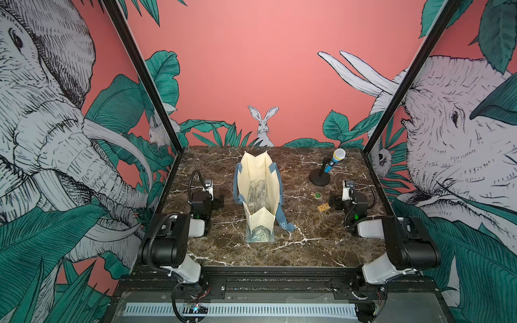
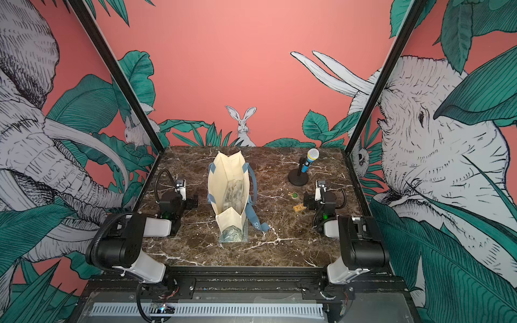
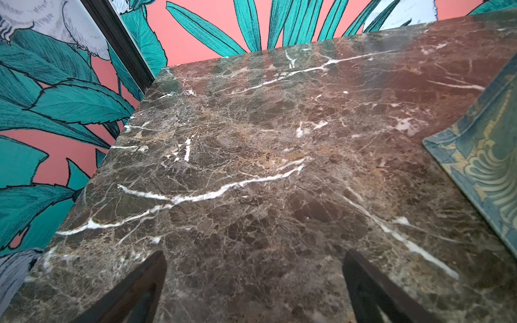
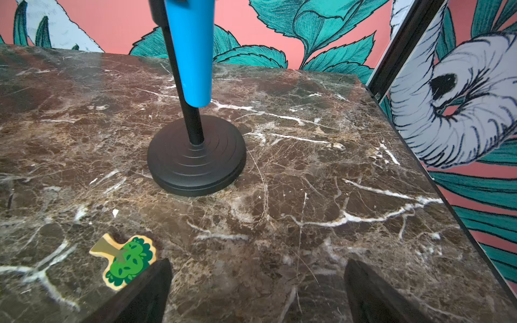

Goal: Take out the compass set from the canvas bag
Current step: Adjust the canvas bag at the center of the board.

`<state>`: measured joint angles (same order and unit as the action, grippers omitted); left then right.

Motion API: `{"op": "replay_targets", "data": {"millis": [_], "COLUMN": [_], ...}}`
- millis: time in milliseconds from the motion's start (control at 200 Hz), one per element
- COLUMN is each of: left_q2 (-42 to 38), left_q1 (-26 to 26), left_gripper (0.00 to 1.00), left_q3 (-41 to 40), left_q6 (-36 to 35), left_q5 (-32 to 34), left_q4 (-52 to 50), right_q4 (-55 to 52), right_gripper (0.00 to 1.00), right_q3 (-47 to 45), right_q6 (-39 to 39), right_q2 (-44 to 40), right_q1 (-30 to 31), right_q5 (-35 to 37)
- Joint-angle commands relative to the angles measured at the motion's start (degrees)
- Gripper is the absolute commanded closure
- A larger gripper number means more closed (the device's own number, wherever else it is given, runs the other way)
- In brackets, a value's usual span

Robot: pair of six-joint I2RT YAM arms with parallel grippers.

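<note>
The canvas bag (image 1: 258,221) stands upright and open-topped in the middle of the marble table (image 1: 307,251), its blue handles hanging down the sides; both top views show it, bag (image 2: 228,221). Inside at the bottom lies a clear plastic pack, the compass set (image 1: 257,193), also visible as compass set (image 2: 233,193). My left gripper (image 3: 254,254) hovers low over bare marble left of the bag, open and empty; the bag's teal printed corner (image 3: 481,156) shows beside it. My right gripper (image 4: 257,263) is open and empty over the marble right of the bag.
A blue microphone (image 1: 334,162) leans on a black round-based stand (image 4: 195,159) at the back right. A green broccoli token (image 4: 128,261) lies by one right fingertip, and a small wooden tile (image 1: 324,207) lies nearby. Black frame posts stand at the table's far corners.
</note>
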<state>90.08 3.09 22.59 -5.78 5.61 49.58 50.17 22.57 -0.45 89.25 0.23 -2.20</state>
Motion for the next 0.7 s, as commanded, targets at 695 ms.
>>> {"op": "replay_targets", "data": {"millis": [695], "left_q2": [-1.2], "left_q1": [-0.1], "left_gripper": [0.0], "left_q3": [0.9], "left_q6": [-0.1], "left_q5": [0.3], "left_q4": [0.3], "right_q4": [1.4], "right_gripper": [0.01], "right_q3": [0.2], "right_q6": [0.6], "right_q2": [-0.4], "right_q1": [-0.4], "right_q5": [1.4]}}
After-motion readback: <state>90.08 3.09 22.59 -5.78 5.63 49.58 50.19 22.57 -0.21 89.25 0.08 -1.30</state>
